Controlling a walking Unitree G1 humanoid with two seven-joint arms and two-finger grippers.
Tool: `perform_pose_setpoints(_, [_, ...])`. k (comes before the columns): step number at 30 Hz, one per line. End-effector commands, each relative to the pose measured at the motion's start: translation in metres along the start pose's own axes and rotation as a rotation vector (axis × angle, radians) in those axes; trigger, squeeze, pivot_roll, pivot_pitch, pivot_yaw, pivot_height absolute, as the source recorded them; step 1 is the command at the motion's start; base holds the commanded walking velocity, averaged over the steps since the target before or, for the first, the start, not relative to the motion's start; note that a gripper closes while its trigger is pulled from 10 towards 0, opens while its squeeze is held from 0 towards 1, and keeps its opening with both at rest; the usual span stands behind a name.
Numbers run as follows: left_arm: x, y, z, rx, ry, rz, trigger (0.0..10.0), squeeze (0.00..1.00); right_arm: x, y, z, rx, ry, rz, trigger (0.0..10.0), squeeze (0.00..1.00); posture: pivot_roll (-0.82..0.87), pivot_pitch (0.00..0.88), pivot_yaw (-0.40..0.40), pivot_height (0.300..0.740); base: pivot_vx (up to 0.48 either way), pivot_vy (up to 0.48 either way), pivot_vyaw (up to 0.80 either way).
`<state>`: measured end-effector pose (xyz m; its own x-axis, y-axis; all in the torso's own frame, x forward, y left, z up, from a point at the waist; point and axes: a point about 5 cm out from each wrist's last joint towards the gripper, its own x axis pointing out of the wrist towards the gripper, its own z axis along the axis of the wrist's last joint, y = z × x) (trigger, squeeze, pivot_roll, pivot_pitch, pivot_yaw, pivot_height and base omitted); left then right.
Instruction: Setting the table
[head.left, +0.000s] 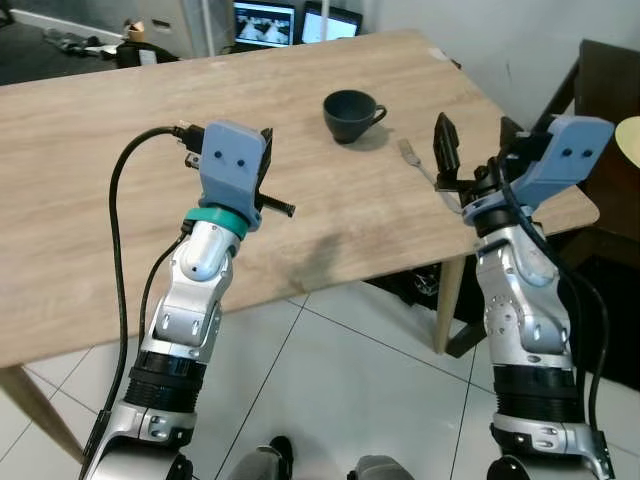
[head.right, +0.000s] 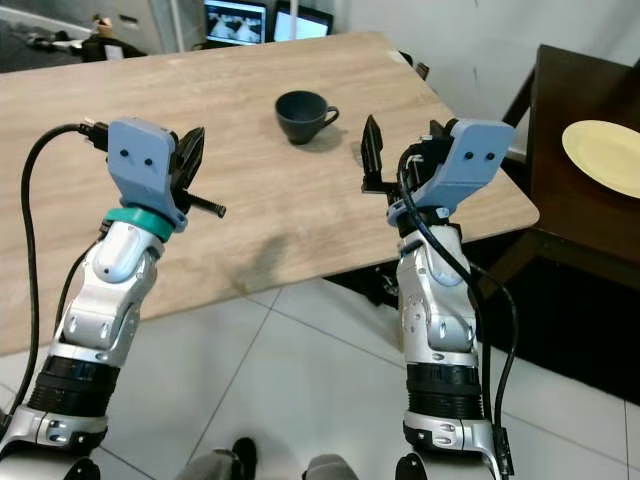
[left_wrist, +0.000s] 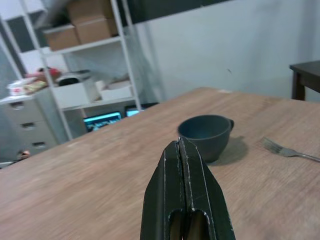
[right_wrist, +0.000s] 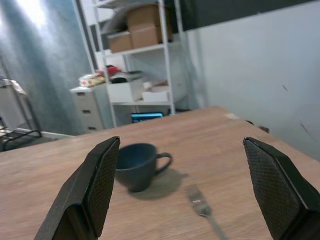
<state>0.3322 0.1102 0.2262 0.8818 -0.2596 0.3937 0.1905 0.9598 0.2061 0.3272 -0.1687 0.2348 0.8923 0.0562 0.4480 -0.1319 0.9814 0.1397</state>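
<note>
Wooden bench (head.left: 120, 180) ahead, wide and pale, with white floor tiles (head.left: 340, 390) below its near edge.

Dark cup (head.left: 350, 115) upright on the far right part of the bench, handle turned toward the robot's right. Fork (right_wrist: 200, 205) flat on the wood just to the right of the cup, apart from it, tines toward the far side and handle running toward the right near corner.

Right gripper (right_wrist: 182, 190) raised over the right near corner of the bench, fingers spread wide, nothing between them. Through the right wrist view, cup ahead near the left finger (right_wrist: 95, 185), fork ahead near the middle of the gap, both well beyond the fingertips and untouched.

Left gripper (left_wrist: 183, 150) raised over the middle of the bench, fingers pressed together, empty. Cup straight ahead of its tip and a little to the right, well apart from it; fork further right still.

Yellow plate (head.right: 605, 155) on a dark side table (head.right: 570, 215) to the right of the bench, away from both arms. Two lit screens (head.left: 265, 22) beyond the far edge. White shelving (right_wrist: 150, 65) with cardboard boxes against the back wall.
</note>
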Motion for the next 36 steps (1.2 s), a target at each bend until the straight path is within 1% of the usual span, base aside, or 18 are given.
perform_pose_setpoints(1, [0.001,-0.003,-0.001,0.002,0.001,-0.018,10.0,0.0,-0.002,0.0,-0.001,0.009,-0.002,-0.006,10.0,0.0,-0.11,0.077,0.069,0.74,0.48,0.0,0.0])
perform_pose_setpoints(12, [0.001,-0.008,0.001,0.008,-0.017,-0.041,10.0,0.0,-0.002,-0.001,-0.001,0.009,-0.004,-0.006,10.0,0.0,-0.11,0.075,0.07,0.74,0.41,0.0,0.0])
perform_pose_setpoints(16, [0.0,-0.015,0.004,-0.019,-0.034,-0.087,10.0,0.0,-0.002,-0.001,-0.001,0.001,0.0,-0.004,10.0,0.0,-0.11,0.073,0.07,0.74,0.0,0.0,0.0])
perform_pose_setpoints(18, [0.0,-0.016,0.004,-0.021,-0.034,-0.092,10.0,0.0,-0.002,-0.002,-0.001,-0.002,0.002,-0.003,10.0,0.0,-0.11,0.073,0.07,0.74,0.0,0.0,0.0])
perform_pose_setpoints(20, [-0.001,-0.018,0.005,-0.027,-0.031,-0.119,10.0,0.0,-0.002,-0.002,-0.004,-0.045,0.026,0.019,10.0,0.0,-0.11,0.072,0.072,0.74,0.0,0.0,0.0])
perform_pose_setpoints(21, [-0.001,-0.018,0.005,-0.027,-0.031,-0.119,10.0,0.0,-0.002,-0.002,-0.004,-0.045,0.026,0.019,10.0,0.0,-0.11,0.072,0.072,0.74,0.0,0.0,0.0])
perform_pose_setpoints(22, [-0.002,-0.019,0.005,-0.028,-0.031,-0.129,10.0,0.0,-0.002,-0.003,-0.005,-0.067,0.038,0.031,10.0,0.0,-0.11,0.072,0.072,0.74,0.0,0.0,0.0])
perform_pose_setpoints(23, [-0.004,-0.02,0.004,-0.039,-0.019,-0.163,10.0,0.0,-0.004,-0.007,-0.015,-0.143,0.124,0.08,10.0,0.0,-0.11,0.072,0.072,0.74,0.0,0.0,0.0])
perform_pose_setpoints(24, [-0.004,-0.02,0.004,-0.039,-0.019,-0.163,10.0,0.0,-0.004,-0.007,-0.015,-0.143,0.124,0.08,10.0,0.0,-0.11,0.072,0.072,0.74,0.0,0.0,0.0])
perform_pose_setpoints(26, [-0.006,-0.02,0.004,-0.046,-0.011,-0.192,10.0,0.0,-0.006,-0.01,-0.02,-0.211,0.162,0.123,10.0,0.0,-0.11,0.074,0.073,0.74,0.0,0.0,0.0])
perform_pose_setpoints(27, [-0.011,-0.02,0.003,-0.036,0.003,-0.235,10.0,0.0,-0.007,-0.017,-0.025,-0.273,0.204,0.129,10.0,0.0,-0.1,0.085,0.07,0.74,0.0,0.0,0.0])
perform_pose_setpoints(29, [-0.021,-0.019,0.002,-0.029,0.04,-0.335,10.0,0.0,-0.009,-0.033,-0.033,-0.329,0.304,0.113,10.0,0.0,-0.09,0.09,0.067,0.74,0.0,0.0,0.0])
perform_pose_setpoints(30, [-0.021,-0.019,0.002,-0.029,0.04,-0.335,10.0,0.0,-0.009,-0.033,-0.033,-0.329,0.304,0.113,10.0,0.0,-0.09,0.09,0.067,0.74,0.0,0.0,0.0])
perform_pose_setpoints(31, [-0.024,-0.018,0.002,-0.026,0.049,-0.361,10.0,0.0,-0.009,-0.038,-0.034,-0.34,0.323,0.111,10.0,0.0,-0.09,0.094,0.06,0.74,0.0,0.0,0.0])
perform_pose_setpoints(33, [-0.026,-0.017,0.002,-0.039,0.06,-0.379,10.0,0.0,-0.009,-0.04,-0.035,-0.328,0.343,0.119,10.0,0.0,-0.08,0.1,0.055,0.74,0.0,0.0,0.0])
perform_pose_setpoints(34, [-0.029,-0.016,0.002,-0.038,0.073,-0.42,10.0,0.0,-0.01,-0.044,-0.04,-0.299,0.396,0.133,10.0,0.0,-0.07,0.108,0.048,0.74,0.0,0.0,0.0])
perform_pose_setpoints(35, [-0.029,-0.016,0.002,-0.038,0.073,-0.42,10.0,0.0,-0.01,-0.044,-0.04,-0.299,0.396,0.133,10.0,0.0,-0.07,0.108,0.048,0.74,0.0,0.0,0.0])
perform_pose_setpoints(36, [-0.032,-0.016,0.002,-0.033,0.088,-0.461,10.0,0.0,-0.011,-0.048,-0.045,-0.276,0.45,0.157,10.0,0.0,-0.07,0.109,0.047,0.74,0.0,0.0,0.0])
